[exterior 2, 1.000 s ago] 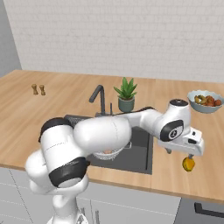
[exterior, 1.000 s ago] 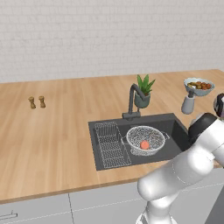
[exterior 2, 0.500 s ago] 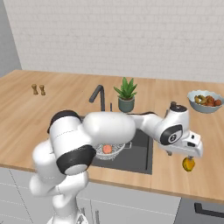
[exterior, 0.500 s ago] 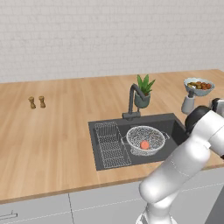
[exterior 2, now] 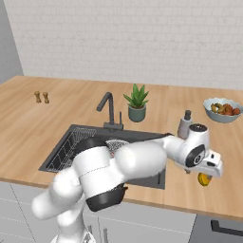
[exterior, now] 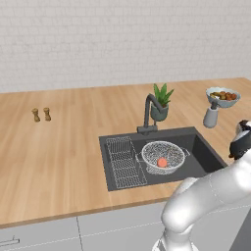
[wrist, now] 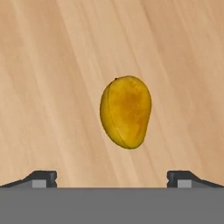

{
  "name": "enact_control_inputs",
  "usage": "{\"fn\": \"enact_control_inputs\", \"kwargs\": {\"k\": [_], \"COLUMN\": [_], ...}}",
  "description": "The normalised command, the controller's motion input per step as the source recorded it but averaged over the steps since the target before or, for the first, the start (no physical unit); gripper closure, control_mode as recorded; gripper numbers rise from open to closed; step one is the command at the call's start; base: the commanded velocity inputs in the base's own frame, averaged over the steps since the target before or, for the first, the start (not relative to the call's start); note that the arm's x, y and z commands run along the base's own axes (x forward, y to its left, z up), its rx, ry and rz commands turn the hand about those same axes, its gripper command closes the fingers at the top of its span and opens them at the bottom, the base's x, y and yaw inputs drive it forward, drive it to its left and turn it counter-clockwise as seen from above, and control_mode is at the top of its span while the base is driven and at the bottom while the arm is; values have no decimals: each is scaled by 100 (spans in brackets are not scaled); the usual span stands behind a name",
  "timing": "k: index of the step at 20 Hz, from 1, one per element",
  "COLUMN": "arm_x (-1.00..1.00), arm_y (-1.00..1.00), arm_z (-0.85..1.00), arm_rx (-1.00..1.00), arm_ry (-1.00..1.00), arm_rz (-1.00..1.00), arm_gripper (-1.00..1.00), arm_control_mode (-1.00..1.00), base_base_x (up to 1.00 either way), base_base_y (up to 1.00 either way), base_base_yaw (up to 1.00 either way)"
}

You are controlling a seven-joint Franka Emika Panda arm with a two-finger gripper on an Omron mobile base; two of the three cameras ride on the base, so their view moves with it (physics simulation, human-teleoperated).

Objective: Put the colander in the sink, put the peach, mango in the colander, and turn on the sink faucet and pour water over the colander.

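The gripper (wrist: 112, 178) is held above the mango (wrist: 126, 112), jaws spread wide and empty; the mango lies on the wooden counter (wrist: 52, 65) at 12 o'clock from the fingertips, roughly centred between them. The colander (exterior: 163, 156) sits in the sink (exterior: 206, 156), with the peach (exterior: 162, 162) inside. Risk noted: the smooth oval fruit could roll or squirt sideways if the jaws close off-centre or too high.
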Motion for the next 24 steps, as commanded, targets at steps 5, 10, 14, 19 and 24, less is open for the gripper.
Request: {"fn": "enact_control_inputs", "kwargs": {"k": [5, 10, 14, 19, 24], "arm_x": [24, 29, 22, 0, -6], "arm_y": [-39, -13, -11, -26, -3], "arm_z": [-20, -27, -32, -45, -44], "arm_rx": [6, 1, 0, 0, 0], "arm_ry": [0, 0, 0, 0, 0], "arm_rz": [0, 0, 0, 0, 0], "arm_gripper": [-100, -100, -100, -100, 100], "arm_control_mode": [-100, -100, -100, -100, -100], "base_base_x": [0, 0, 0, 0, 0], "base_base_y": [0, 0, 0, 0, 0], "base_base_yaw": [0, 0, 0, 0, 0]}}
